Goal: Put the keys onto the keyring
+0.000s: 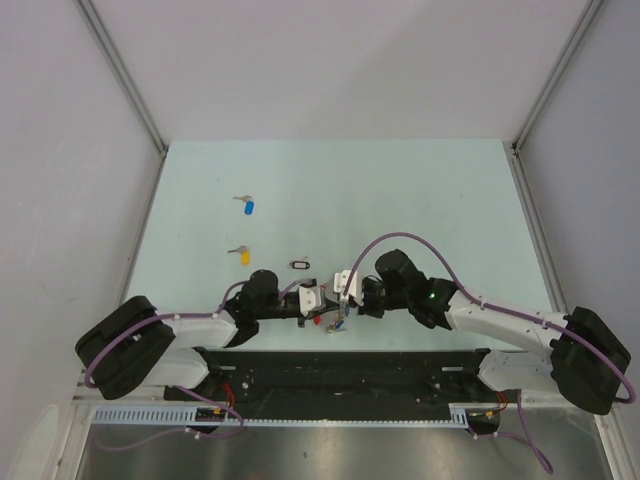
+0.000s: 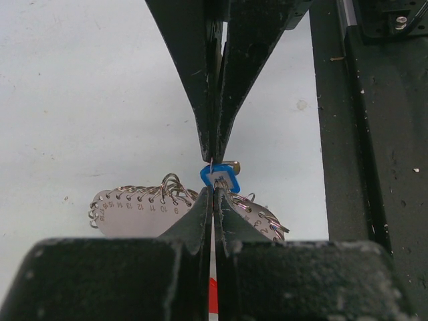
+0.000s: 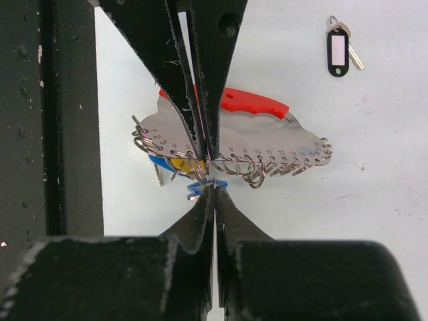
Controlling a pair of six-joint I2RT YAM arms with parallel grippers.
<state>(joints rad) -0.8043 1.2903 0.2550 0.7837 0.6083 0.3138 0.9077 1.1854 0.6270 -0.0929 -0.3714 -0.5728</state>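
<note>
Bright, even light here, only soft faint shadows on the bench [image 1: 400,180]. Wrist views look crisp mid-frame, blurry in the near foreground.

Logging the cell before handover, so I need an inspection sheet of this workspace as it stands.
Surface: pale green table, a few specks.
Job's things: keyring with a red grip, between the pincers; blue key head at their tips; loose blue key and yellow key farther out on the left.
Also for the job: key with a black tag, lying beyond the pincers.
Grippers: left pincer and right pincer both shut, tips facing; what each grips is unclear.
Cables: purple cables along both arms.
Surroundings: grey walls; black base rail at the near edge.
</note>
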